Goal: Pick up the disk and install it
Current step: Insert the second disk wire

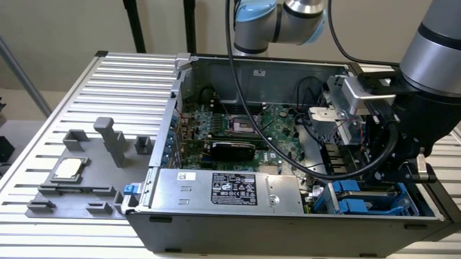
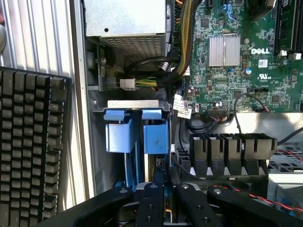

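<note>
— Disk (image 2: 144, 139): where is it?

— Standing on edge in the blue drive bay (image 1: 374, 198) at the near corner of the open computer case (image 1: 288, 226), on the exterior view's right. Its blue carrier tabs show from the wrist view, with the gripper (image 2: 163, 189) right over it.

— Has the gripper got hold of it?

— The black fingers (image 2: 150, 203) are drawn close together around the disk's upper edge, a narrow gap between them. It looks like a grip on the disk, though the contact itself is partly hidden.

— What else is around?

— A motherboard (image 1: 238, 127) on the case floor, the grey power supply (image 1: 223, 189) with a black label along the near side, and a black cable bundle (image 2: 187, 38). On the bench (image 1: 129, 70), to the exterior view's left, a grey fixture tray (image 1: 79, 199) carries a square processor chip (image 1: 68, 168). A keyboard (image 2: 28, 151) lies beside the case.
</note>
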Available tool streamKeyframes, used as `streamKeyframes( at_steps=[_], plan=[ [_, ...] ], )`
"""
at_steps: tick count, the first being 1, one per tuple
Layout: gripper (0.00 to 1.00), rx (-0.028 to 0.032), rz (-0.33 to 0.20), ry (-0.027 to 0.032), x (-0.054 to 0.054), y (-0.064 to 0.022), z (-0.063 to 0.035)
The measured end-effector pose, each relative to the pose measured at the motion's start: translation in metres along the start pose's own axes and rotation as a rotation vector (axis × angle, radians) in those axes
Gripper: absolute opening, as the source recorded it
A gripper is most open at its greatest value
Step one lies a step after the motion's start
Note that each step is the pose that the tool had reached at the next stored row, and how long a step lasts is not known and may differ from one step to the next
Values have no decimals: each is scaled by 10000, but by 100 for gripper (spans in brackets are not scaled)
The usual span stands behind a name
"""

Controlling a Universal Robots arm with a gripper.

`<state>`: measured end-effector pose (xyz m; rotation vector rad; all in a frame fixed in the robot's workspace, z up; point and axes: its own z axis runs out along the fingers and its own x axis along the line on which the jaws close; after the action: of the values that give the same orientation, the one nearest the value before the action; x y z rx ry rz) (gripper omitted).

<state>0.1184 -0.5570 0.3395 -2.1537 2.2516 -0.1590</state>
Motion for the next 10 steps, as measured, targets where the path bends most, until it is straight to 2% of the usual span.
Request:
streamKeyframes(
  at_steps=[10],
  plan=[
    [16,18,0,2,-1,9,41]
  ],
)
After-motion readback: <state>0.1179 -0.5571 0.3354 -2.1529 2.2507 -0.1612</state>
